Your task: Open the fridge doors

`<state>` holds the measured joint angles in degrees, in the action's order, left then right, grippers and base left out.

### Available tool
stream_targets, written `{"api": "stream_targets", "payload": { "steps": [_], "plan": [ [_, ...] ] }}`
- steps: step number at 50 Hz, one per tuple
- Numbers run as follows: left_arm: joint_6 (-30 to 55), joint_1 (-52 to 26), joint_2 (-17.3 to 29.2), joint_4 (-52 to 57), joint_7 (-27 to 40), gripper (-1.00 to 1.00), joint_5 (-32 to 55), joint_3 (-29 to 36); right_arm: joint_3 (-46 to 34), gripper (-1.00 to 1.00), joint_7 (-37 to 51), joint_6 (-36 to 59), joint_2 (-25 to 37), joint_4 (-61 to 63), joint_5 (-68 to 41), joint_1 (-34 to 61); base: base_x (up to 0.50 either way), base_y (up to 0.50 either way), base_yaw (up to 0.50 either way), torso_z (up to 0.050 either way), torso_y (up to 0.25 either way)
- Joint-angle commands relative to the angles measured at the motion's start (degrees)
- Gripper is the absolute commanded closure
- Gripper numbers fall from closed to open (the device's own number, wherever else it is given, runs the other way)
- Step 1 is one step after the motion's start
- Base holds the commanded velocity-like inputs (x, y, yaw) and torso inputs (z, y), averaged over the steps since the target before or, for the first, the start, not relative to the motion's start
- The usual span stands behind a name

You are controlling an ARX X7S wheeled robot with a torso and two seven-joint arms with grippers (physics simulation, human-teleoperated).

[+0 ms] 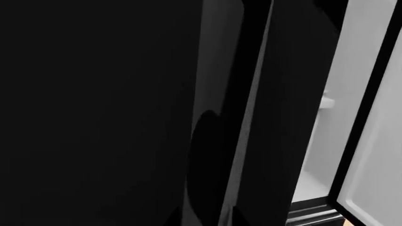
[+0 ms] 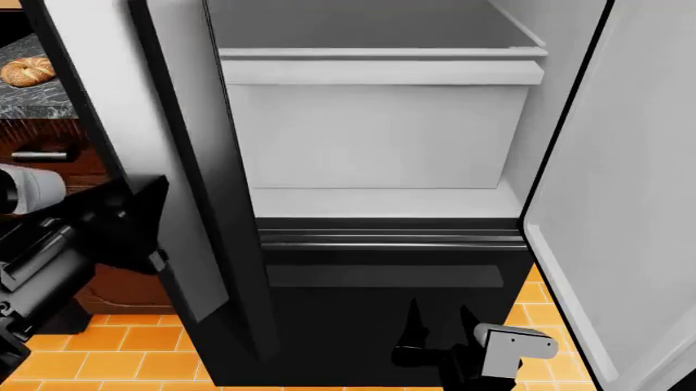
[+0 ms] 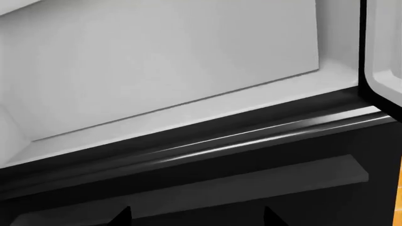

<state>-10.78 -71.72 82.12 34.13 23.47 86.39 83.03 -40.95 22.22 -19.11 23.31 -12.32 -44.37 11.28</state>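
Both doors stand open. Left door (image 2: pixel 201 179) swung out approx. halfway, right door (image 2: pixel 620 212) turned wide, white inner face toward the camera.

Left gripper (image 2: pixel 133 221) pressed close against the outer side of the left door; fingers mostly lost in black, so impossible to tell if closed on the handle or not. Right gripper (image 2: pixel 438 330) low in front of the black drawer (image 2: pixel 392 301), fingers (image 2: pixel 413 326) spread apart, holding nothing.

Step in hand, prob.: swing the left door farther. Push or pull along the door's arc, not straight, w/ the wrist turning together w/ the panel. Keep the elbow clear of the door edge. Leave the right arm low and away from the drawer handle (image 2: pixel 392 242).

Head view only: both doors together, white bin (image 2: pixel 370 130) inside, orange floor (image 2: pixel 109 342), both arms. Left wrist view: almost all glossy black of the left door (image 1: pixel 94 113), plus a slit of white interior (image 1: pixel 351 70); dark fingertips just visible at the bottom edge. Right wrist view: drawer handle (image 3: pixel 251 136) close up, two finger tips (image 3: pixel 122 217) at the picture's edge, confirming the open state.
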Motion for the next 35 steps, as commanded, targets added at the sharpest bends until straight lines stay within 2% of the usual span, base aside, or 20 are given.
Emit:
{"api": "stream_targets", "payload": {
  "steps": [1,7,35],
  "plan": [
    [-2.2,5.4,5.7,1.4,-4.9,1.00,-0.5,2.1,-0.1,-1.00,0.0,0.0,-0.1,-0.2,0.2,0.1,0.00,0.00,0.00,0.000,0.000],
    [-2.8,5.9,7.8,2.1,-6.1,1.00,-1.1,2.5,-0.1,-1.00,-0.2,0.1,-0.2,-0.5,0.2,0.3,0.00,0.00,0.00,0.000,0.002],
    [-5.3,8.1,7.9,-0.3,-8.5,1.00,-3.3,4.1,0.0,-1.00,0.2,0.3,-0.3,-0.4,0.2,0.2,0.00,0.00,0.00,0.000,0.001]
  ]
}}
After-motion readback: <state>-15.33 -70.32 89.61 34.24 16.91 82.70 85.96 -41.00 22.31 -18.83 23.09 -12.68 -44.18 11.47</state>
